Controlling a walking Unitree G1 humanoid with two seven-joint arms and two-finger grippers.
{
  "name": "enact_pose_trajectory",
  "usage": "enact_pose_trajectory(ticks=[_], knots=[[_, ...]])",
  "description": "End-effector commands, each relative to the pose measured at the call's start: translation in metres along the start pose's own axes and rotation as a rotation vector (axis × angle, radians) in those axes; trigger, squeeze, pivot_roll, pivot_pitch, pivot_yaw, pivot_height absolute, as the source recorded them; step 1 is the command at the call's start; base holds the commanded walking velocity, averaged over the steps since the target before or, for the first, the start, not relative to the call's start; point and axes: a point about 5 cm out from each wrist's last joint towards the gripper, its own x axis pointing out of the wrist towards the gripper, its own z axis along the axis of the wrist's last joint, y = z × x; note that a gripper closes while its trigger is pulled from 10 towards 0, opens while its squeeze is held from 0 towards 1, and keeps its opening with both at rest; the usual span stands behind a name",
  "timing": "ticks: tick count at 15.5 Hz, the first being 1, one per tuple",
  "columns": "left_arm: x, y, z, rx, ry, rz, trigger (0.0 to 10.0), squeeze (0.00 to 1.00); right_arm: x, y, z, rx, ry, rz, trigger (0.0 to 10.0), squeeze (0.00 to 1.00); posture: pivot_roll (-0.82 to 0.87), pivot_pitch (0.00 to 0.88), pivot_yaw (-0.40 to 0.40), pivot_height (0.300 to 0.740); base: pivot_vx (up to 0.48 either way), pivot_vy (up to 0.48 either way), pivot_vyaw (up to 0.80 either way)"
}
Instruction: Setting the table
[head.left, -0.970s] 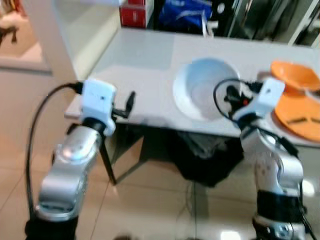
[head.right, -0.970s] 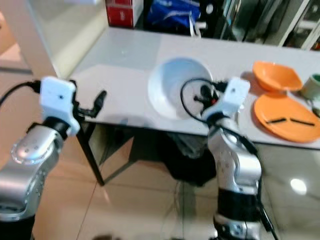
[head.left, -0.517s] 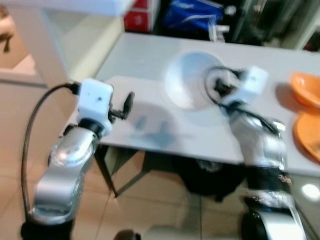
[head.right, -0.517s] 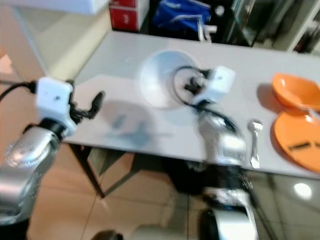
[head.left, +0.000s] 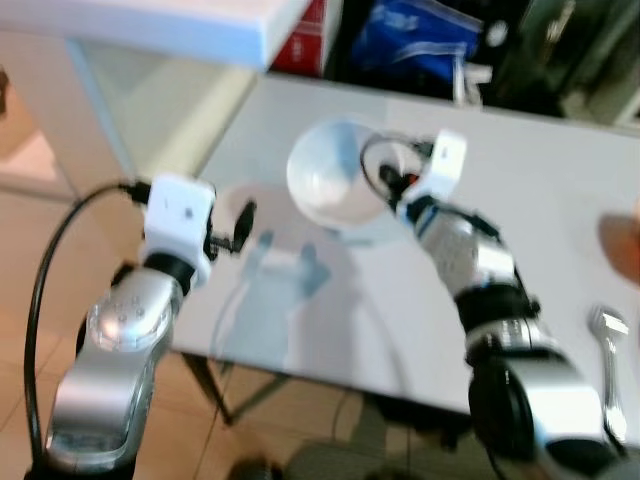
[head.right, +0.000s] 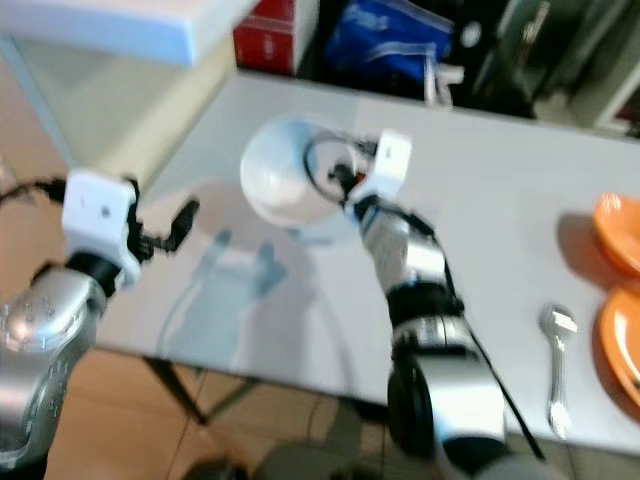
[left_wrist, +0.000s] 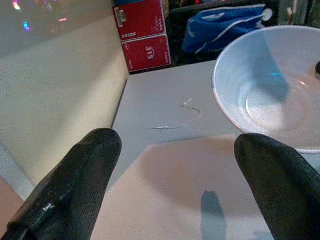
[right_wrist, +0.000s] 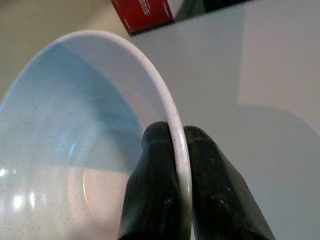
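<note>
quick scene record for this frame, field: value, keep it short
held item: white bowl, pinched at its rim
right end effector: shut on the rim, one finger inside, one outside
left end effector: open, above the near left corner of the table, holding nothing
spoon: on the table, near the front edge on the robot's right
orange dishes: at the table's right end
behind table: red box, blue bag

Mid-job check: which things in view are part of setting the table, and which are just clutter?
Part of the job:
- white bowl, rim pinched by the right claw
- spoon lying on the grey table
- orange dishes at the table's right edge

Lying about:
- red box beyond the table
- blue bag beside it
- left claw, open and holding nothing
</note>
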Motion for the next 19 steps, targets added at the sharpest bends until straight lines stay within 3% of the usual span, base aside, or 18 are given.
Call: enact_pose_trajectory(ticks=[1,4,8,9,12,17,19], knots=[[-0.002,-0.006,0.003,0.007,-0.011,-0.032,10.0,0.00,-0.002,-0.015,0.012,0.013,-0.050,-0.049,10.0,0.00,0.09,0.070,-0.048,0.740,0.000,0.000,0.00],[-0.009,-0.010,0.004,0.006,-0.025,-0.134,10.0,0.00,0.005,-0.020,0.003,0.075,0.015,-0.121,10.0,0.00,0.09,0.078,-0.045,0.740,0.000,0.000,0.00],[-0.027,-0.032,0.002,-0.001,0.031,-0.422,10.0,0.00,0.006,-0.025,0.000,0.230,0.045,-0.186,10.0,0.00,0.10,0.098,-0.041,0.740,0.000,0.000,0.00],[-0.029,-0.037,0.001,-0.019,0.038,-0.444,10.0,0.00,0.007,-0.026,0.002,0.287,0.042,-0.199,10.0,0.00,0.10,0.100,-0.041,0.740,0.000,0.000,0.00],[-0.036,-0.048,-0.003,-0.048,0.072,-0.527,10.0,0.00,0.006,-0.028,-0.002,0.314,0.094,-0.238,10.0,0.00,0.10,0.104,-0.042,0.740,0.000,0.000,0.00],[-0.033,-0.046,-0.004,-0.031,0.092,-0.526,10.0,0.00,0.005,-0.029,-0.002,0.322,0.164,-0.243,10.0,0.00,0.09,0.096,-0.030,0.740,0.000,0.000,0.00],[-0.032,-0.046,-0.004,-0.032,0.091,-0.528,10.0,0.00,0.005,-0.030,-0.005,0.327,0.176,-0.246,10.0,0.97,0.10,0.092,-0.030,0.740,0.000,0.000,0.00]])
